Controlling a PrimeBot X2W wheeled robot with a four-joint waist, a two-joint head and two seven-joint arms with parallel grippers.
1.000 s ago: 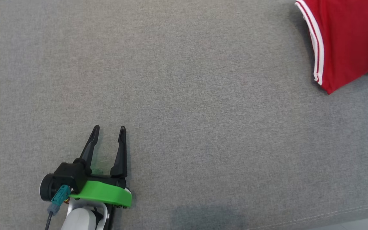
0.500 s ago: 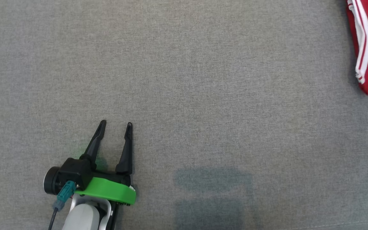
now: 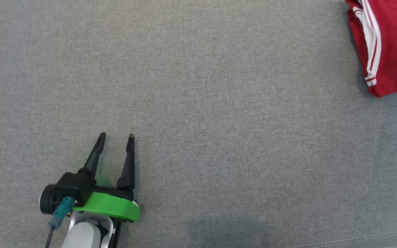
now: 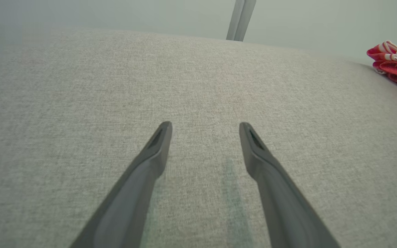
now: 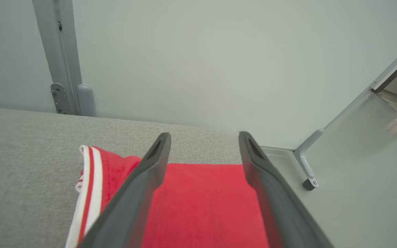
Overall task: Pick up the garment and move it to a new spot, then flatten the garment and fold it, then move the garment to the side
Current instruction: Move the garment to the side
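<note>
The folded garment (image 3: 387,48) is located at the right end of the grey surface (image 3: 219,103), beneath the right gripper (image 5: 204,135), whose fingers are spread and grip nothing. The left gripper (image 3: 116,136), likewise spread and empty, is positioned well apart.

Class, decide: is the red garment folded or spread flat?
Folded: the garment shows stacked layers at its striped edge.

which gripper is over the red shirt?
The right gripper: its open fingers frame the red shirt below. The left gripper hovers open above grey upholstery, far from the shirt.
</note>
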